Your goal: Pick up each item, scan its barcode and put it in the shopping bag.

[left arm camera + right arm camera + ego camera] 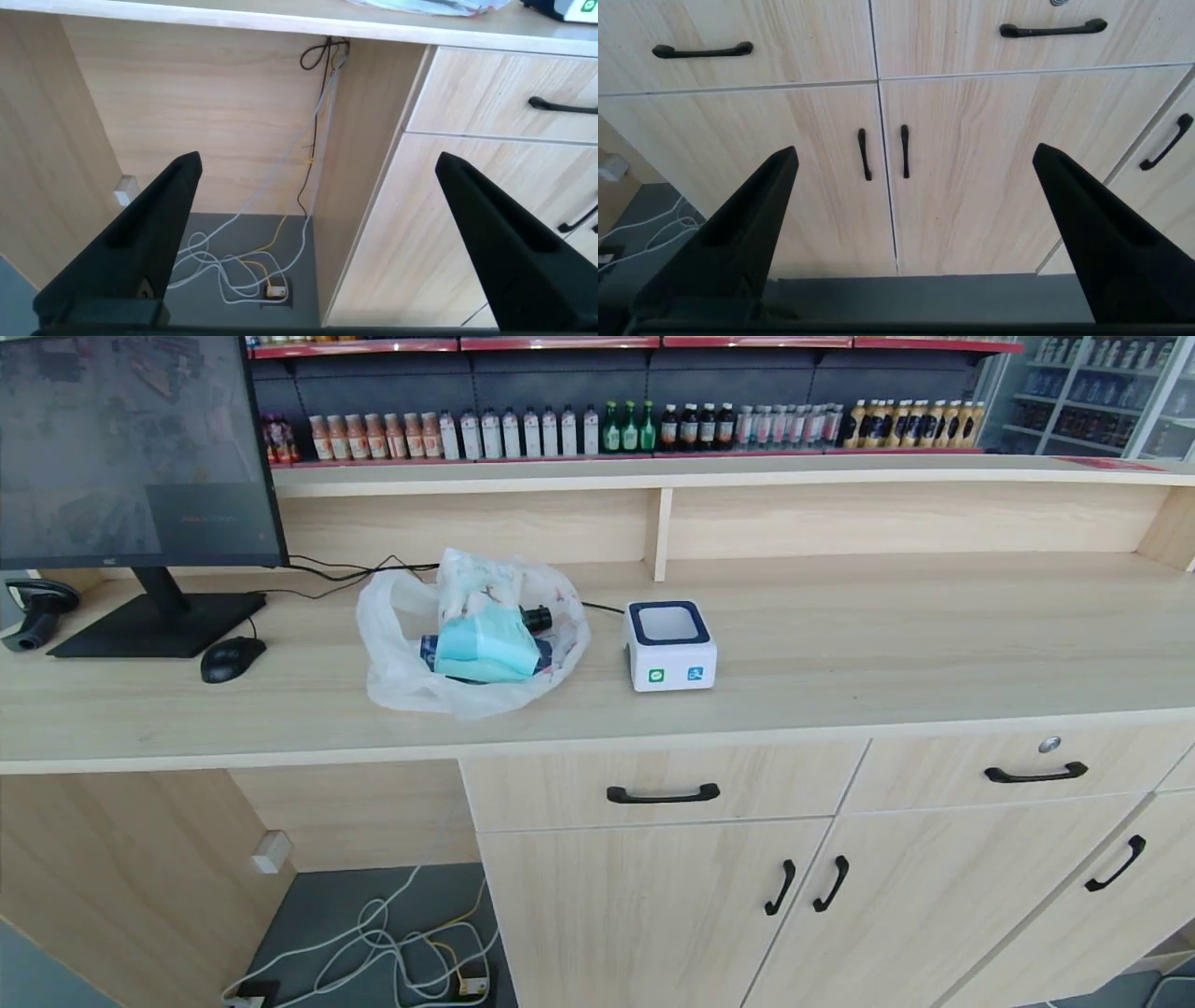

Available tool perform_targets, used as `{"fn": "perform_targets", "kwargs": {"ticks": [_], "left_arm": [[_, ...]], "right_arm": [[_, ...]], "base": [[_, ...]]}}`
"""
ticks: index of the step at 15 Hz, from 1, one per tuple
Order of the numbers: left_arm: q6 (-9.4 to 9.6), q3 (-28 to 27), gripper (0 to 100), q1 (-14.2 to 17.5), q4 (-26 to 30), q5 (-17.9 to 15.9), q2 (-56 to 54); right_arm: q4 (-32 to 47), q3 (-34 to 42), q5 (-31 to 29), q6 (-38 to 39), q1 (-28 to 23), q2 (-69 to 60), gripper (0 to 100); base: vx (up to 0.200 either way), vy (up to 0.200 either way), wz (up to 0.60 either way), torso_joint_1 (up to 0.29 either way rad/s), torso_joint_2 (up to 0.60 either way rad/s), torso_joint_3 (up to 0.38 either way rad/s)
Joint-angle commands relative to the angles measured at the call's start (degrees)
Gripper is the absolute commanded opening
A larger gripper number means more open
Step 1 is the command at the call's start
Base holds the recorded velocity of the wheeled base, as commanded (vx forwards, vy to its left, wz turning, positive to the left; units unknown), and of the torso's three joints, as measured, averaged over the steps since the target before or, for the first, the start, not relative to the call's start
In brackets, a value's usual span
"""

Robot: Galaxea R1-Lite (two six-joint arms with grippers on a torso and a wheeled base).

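Translucent white plastic shopping bag (390, 658) lies on the pale wooden counter (887, 635) beside the white cube-shaped scanner (670, 649); it holds a pale-blue soft pack (485, 649) and, possibly, a dark bottle (536, 617). Left gripper (318, 166) and right gripper (913, 154): both spread, empty, the right one below counter height.

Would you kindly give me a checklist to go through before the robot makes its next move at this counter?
1. The left gripper is open and empty: ok.
2. The right gripper is open and empty: ok.
3. The bag lies on the counter, mouth open: ok.
4. The blue pack is inside the bag: ok.
5. The scanner stands upright beside the bag, window uncovered: ok.
6. Every item's barcode has been scanned: cannot tell.
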Motion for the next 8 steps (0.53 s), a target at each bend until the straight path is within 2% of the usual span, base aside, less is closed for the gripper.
{"fn": "perform_targets", "kwargs": {"ticks": [1,4,8], "left_arm": [[0.01,0.0,100,0.0,0.0,0.0,0.0],[0.10,0.0,100,0.0,0.0,0.0,0.0],[0.71,0.0,100,-0.1,0.1,0.0,0.0]], "right_arm": [[0.0,0.0,0.0,0.0,0.1,0.2,100],[0.0,0.0,0.0,0.0,0.1,0.2,100],[0.0,0.0,0.0,-0.1,0.1,0.2,100]], "base": [[-0.200,0.000,0.00,-0.002,0.00,0.007],[-0.200,0.000,0.00,0.004,0.00,0.001],[0.000,0.000,0.00,0.000,0.00,0.000]]}}
